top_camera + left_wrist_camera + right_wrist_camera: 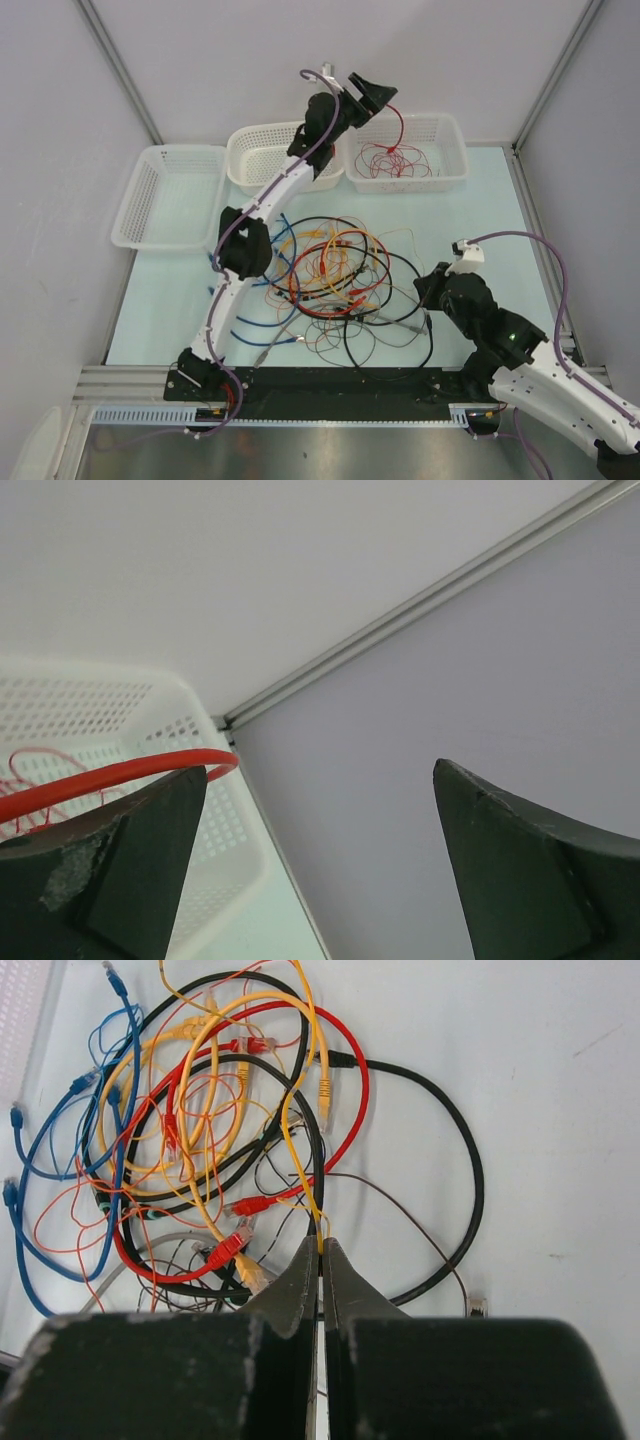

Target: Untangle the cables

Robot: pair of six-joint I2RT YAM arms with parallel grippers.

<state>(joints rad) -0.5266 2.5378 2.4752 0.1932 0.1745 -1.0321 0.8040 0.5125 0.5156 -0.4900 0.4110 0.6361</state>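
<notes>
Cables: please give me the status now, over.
Left gripper open over basket, red cable across one finger. Right gripper shut on yellow cable. Other cables tangled on table.

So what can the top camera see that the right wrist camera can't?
Only the top camera shows the three white baskets, the red cable lying in the right one, and the left gripper open above it. Only the right wrist camera shows, close up, a yellow cable that seems pinched in the shut right gripper. Both show the tangled pile of cables on the table.
</notes>
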